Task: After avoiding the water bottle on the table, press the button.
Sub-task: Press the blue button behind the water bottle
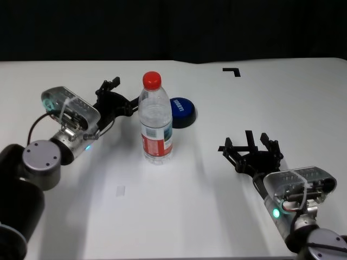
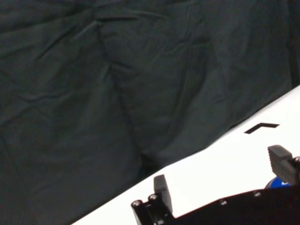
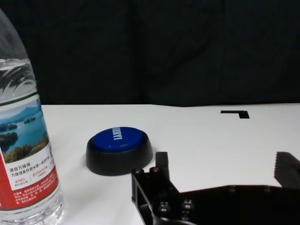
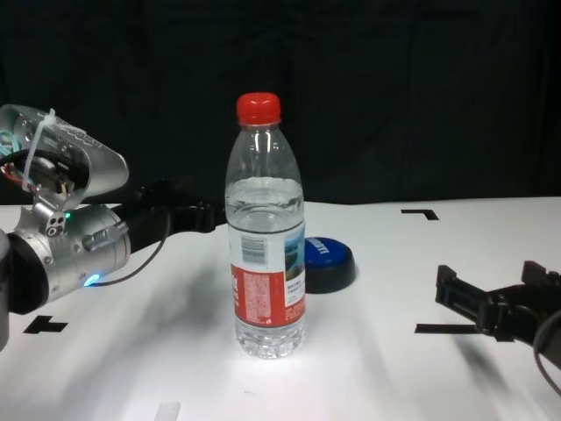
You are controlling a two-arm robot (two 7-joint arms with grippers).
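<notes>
The water bottle (image 1: 156,122), clear with a red cap and a red, white and blue label, stands upright mid-table (image 1: 179,211). The blue-topped button (image 1: 181,112) sits just behind it to the right. My left gripper (image 1: 122,95) is open and empty, close to the left of the bottle's upper part and apart from it. In the left wrist view (image 2: 222,180) a sliver of the button (image 2: 280,183) shows by one finger. My right gripper (image 1: 250,143) is open and empty over the table's right side. The right wrist view shows the bottle (image 3: 23,140) and the button (image 3: 118,147) ahead of it.
A black corner tape mark (image 1: 232,71) lies at the far right of the table. A small pale mark (image 1: 120,190) lies in front of the bottle. A dark cloth backdrop (image 4: 394,88) hangs behind the table's far edge. Tape marks (image 4: 46,325) also lie near the front left.
</notes>
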